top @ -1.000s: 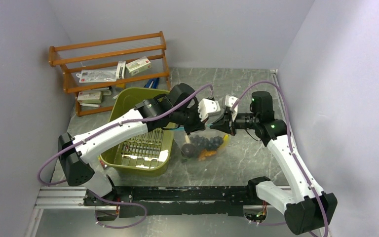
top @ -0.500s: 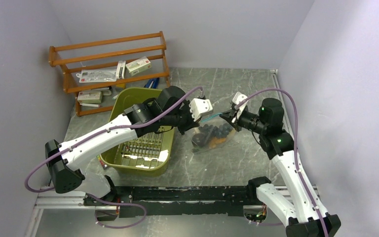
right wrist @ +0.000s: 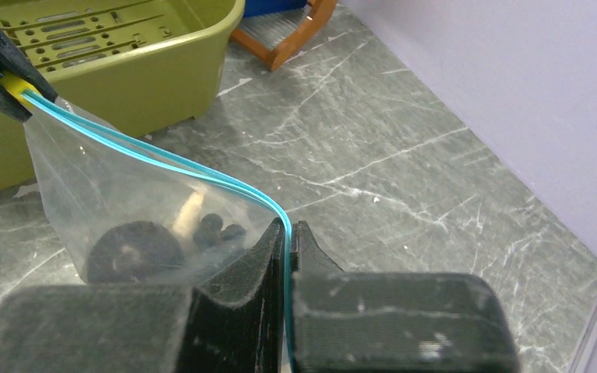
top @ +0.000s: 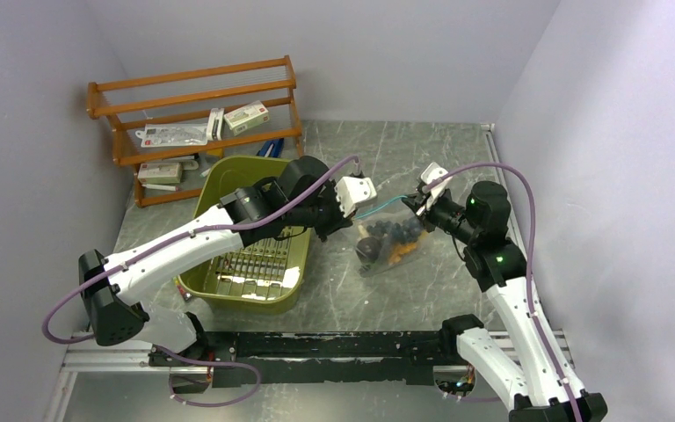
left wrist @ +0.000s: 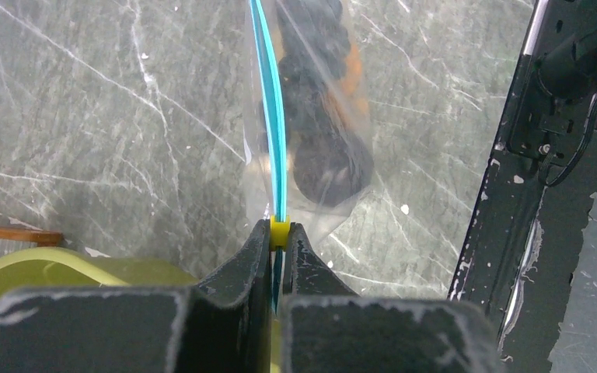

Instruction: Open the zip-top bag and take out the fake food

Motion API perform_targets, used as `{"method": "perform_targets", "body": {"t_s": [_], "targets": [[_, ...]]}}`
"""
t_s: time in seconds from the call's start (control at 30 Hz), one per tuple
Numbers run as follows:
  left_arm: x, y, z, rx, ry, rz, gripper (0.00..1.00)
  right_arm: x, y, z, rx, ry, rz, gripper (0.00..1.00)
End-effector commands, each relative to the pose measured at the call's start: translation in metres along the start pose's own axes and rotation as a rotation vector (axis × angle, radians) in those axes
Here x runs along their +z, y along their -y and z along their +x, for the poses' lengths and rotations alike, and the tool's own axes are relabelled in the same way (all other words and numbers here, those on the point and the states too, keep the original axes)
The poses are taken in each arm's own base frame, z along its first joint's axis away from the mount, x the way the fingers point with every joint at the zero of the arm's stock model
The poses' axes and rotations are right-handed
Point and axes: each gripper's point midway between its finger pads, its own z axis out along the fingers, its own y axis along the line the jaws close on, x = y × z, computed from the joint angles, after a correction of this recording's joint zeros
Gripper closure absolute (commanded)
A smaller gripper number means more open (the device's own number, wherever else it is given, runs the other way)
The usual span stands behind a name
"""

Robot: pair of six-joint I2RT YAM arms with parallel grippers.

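From my seat I see a grey, marble-veined table [top: 422,149] closed in by pale lilac walls [top: 387,53]. An orange-brown wooden rack [top: 193,75] stands at the table's far left corner. On its middle shelf lie a flat clear packet with a white card [top: 174,135] and a small white box with a green and red label [top: 248,116], and more small boxes [top: 160,171] sit on the lower shelf. Something blue [top: 270,147] shows at the rack's foot; I cannot tell what. Just in front of the rack, on the left half of the table, sits an olive-green tub [top: 255,299] with a slotted floor. A black rail [top: 334,345] runs along the near edge.
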Motion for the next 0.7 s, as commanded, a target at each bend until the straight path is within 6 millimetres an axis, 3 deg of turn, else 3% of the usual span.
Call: {"method": "perform_targets", "body": {"t_s": [0.0, 0.2, 0.27, 0.4, 0.43, 0.47, 0.57, 0.67], "targets": [[-0.013, -0.001, 0.007, -0.014, -0.031, -0.028, 0.89, -0.008, 0.032, -0.014, -0.044, 0.041, 0.162, 1.0], [-0.016, -0.01, 0.007, -0.032, -0.03, -0.083, 0.87, -0.014, 0.052, -0.009, -0.012, 0.02, 0.292, 1.0], [-0.017, -0.015, 0.007, -0.043, -0.028, -0.109, 0.82, -0.013, 0.054, -0.006, -0.009, 0.016, 0.3, 1.0], [-0.012, -0.019, -0.002, -0.093, 0.013, -0.129, 0.43, -0.008, 0.048, -0.005, -0.006, 0.016, 0.256, 1.0], [-0.01, -0.02, -0.006, -0.112, 0.032, -0.138, 0.06, -0.007, 0.048, -0.006, 0.002, 0.015, 0.257, 1.0], [-0.009, -0.025, -0.009, -0.142, 0.048, -0.164, 0.0, -0.007, 0.049, -0.007, 0.008, 0.013, 0.26, 1.0], [-0.01, -0.037, -0.028, -0.262, 0.128, -0.209, 0.01, -0.009, 0.052, -0.012, 0.031, 0.006, 0.268, 1.0], [-0.015, -0.045, -0.046, -0.502, 0.247, -0.232, 0.01, -0.01, 0.04, -0.017, 0.073, -0.002, 0.202, 1.0]]}}
